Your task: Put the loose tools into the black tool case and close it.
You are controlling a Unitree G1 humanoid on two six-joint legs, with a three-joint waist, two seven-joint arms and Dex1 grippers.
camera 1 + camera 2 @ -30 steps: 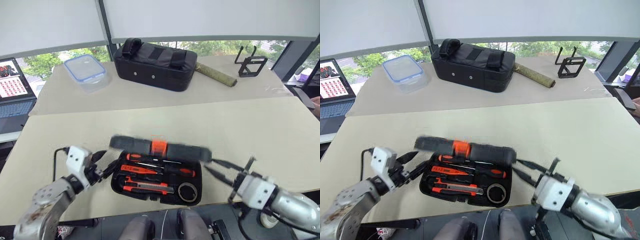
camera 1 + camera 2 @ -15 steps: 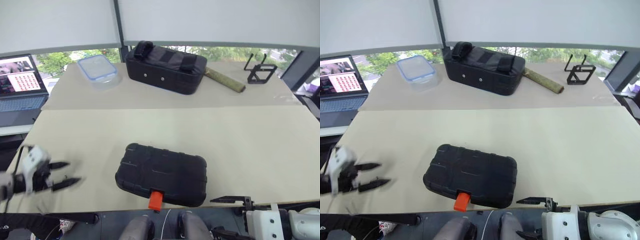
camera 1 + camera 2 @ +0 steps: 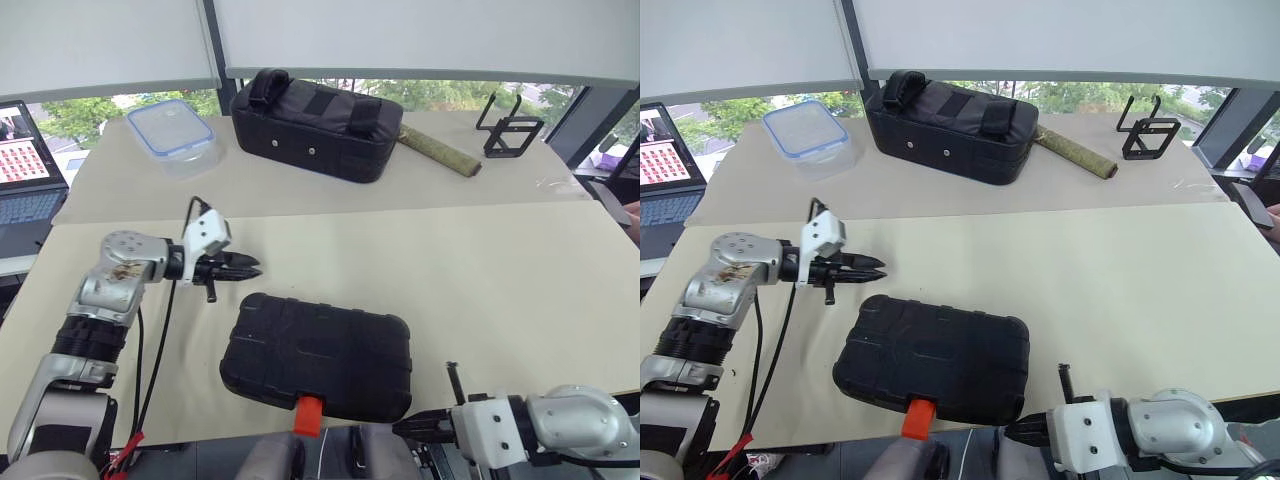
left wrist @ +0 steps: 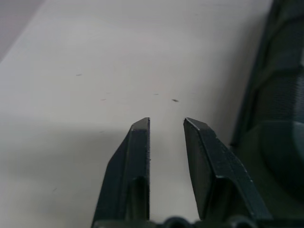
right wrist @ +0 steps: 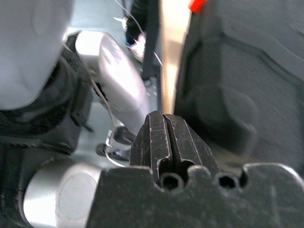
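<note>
The black tool case point(image 3: 315, 352) lies shut near the table's front edge, its orange latch point(image 3: 308, 414) facing me. The loose tools are hidden. My left gripper point(image 3: 247, 268) hovers just beyond the case's far left corner, pointing right. In the left wrist view its fingers point(image 4: 137, 156) stand a narrow gap apart with nothing between them, and the case point(image 4: 280, 95) is beside them. My right gripper point(image 3: 408, 427) is at the table's front edge by the case's near right corner. It is shut and empty, as the right wrist view point(image 5: 165, 117) shows.
At the back stand a black fabric bag point(image 3: 315, 122), a clear box with a blue rim point(image 3: 170, 132), a green roll point(image 3: 440, 150) and a black wire stand point(image 3: 512, 130). A laptop point(image 3: 20, 150) sits at the far left. Bare table point(image 3: 480, 270) lies right of the case.
The case's lid came down and the case now lies shut. My left gripper swung in from the left to the case's far corner and narrowed. My right gripper came down to the table's front edge and shut.
</note>
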